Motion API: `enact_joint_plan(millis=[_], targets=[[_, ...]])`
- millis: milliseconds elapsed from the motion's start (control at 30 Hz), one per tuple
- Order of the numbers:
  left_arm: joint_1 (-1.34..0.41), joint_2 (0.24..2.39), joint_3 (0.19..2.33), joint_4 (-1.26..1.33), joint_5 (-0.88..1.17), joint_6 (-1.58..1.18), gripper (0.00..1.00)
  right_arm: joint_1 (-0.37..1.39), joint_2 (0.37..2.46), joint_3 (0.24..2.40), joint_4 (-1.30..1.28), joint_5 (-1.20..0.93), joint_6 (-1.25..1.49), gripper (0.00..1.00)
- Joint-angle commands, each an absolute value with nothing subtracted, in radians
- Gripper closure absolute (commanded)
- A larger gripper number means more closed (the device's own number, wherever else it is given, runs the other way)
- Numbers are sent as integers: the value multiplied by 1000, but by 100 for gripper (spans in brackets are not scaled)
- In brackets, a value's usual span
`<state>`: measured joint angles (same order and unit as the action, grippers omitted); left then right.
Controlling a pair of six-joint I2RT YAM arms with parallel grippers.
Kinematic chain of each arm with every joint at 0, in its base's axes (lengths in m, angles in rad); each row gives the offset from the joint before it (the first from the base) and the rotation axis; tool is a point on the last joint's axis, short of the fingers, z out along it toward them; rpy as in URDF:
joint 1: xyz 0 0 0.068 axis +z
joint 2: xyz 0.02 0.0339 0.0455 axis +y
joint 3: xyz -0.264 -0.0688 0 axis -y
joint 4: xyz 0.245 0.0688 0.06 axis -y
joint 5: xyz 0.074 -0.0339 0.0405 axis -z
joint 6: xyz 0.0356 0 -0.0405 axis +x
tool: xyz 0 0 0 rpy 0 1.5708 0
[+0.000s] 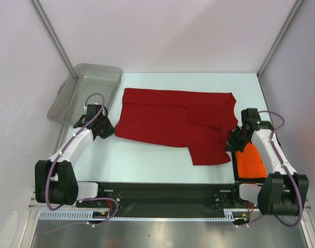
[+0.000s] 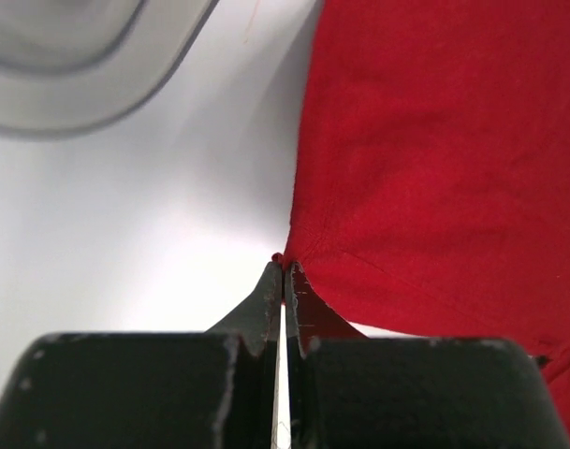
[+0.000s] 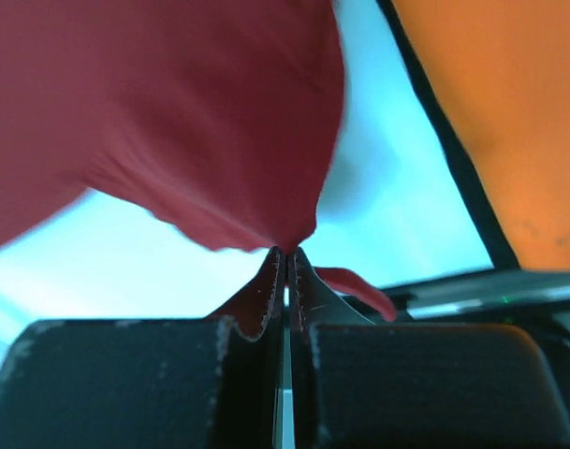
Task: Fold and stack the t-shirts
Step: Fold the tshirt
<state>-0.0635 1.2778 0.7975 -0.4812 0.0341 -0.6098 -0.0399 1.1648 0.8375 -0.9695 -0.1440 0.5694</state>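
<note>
A plain dark red soft cloth t-shirt (image 1: 173,119) lies spread wide across the middle of the pale table (image 1: 147,160). It lies mostly flat. Its cloth is doubled over on the right half, where a diagonal fold edge shows, and one flap reaches toward the near edge. The weave looks matte and lightly creased, and a stitched hem runs along the near left corner.

The left gripper (image 2: 283,273) has its fingers pressed together on that near left corner, with a small nub of red cloth caught between the tips above the table. The right gripper (image 3: 286,254) is likewise clamped on the shirt's right edge. There the cloth rises off the table into a drooping peak, and a little tongue of red hangs past the tips.

A plain bright orange cloth t-shirt (image 1: 250,163) lies flat at the near right corner, just beside the red one and partly hidden under the right arm. A black strip (image 3: 444,140) runs along its left edge.

A translucent grey plastic tub (image 1: 85,90) sits tilted at the far left edge of the table, near the red shirt but apart from it.
</note>
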Motion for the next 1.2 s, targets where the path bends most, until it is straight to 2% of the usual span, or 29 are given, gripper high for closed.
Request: enact_joint_plan(millis=[0, 400, 567, 833, 1167], targets=[[-81, 1330, 921, -466, 26, -537, 100, -84, 1265, 992, -931, -143, 538, 100], [-101, 1721, 1342, -532, 3, -528, 100, -132, 1776, 1515, -874, -184, 518, 100], [-101, 1861, 1517, -577, 5, -534, 100, -133, 1922, 1704, -911, -201, 518, 100], [-101, 1999, 1631, -583, -31, -575, 100, -133, 2114, 1968, -945, -247, 518, 100], [-97, 2088, 1727, -609, -54, -592, 100, -129, 2292, 2172, -988, -311, 508, 100]])
